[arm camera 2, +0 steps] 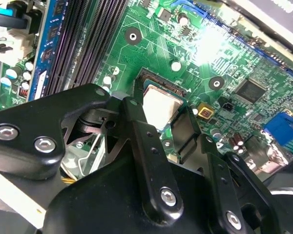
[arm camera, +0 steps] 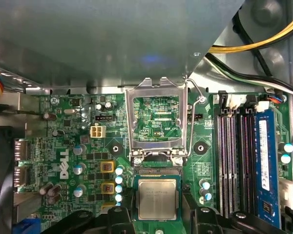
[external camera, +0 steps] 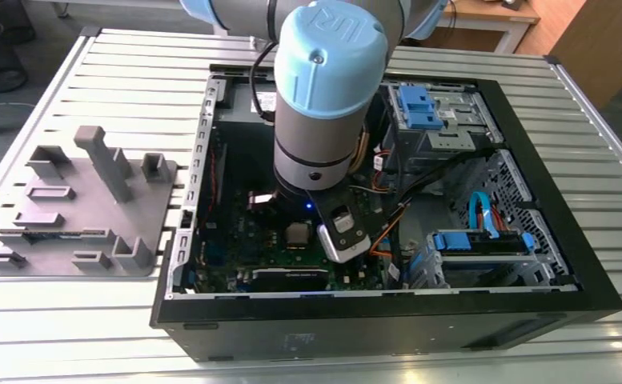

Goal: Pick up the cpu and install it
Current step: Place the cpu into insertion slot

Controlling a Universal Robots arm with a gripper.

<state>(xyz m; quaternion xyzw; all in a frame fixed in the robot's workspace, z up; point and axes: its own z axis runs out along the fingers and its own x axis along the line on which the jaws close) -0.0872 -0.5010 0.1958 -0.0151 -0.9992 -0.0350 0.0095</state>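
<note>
The cpu is a small silver-topped square lying level over the black socket on the green motherboard. The second wrist view shows the cpu too. My gripper reaches down into the open computer case, and its two black fingers press against opposite edges of the chip. The silver hinged socket plate stands flipped open just beyond the socket, with its lever wire beside it. In the exterior view the arm's wrist covers only part of the socket area.
Memory slots and a blue memory stick run along one side of the socket. Yellow and black cables cross a metal case wall. A grey holder tray lies on the slatted table at the exterior view's left. Drive cages fill the case's right part.
</note>
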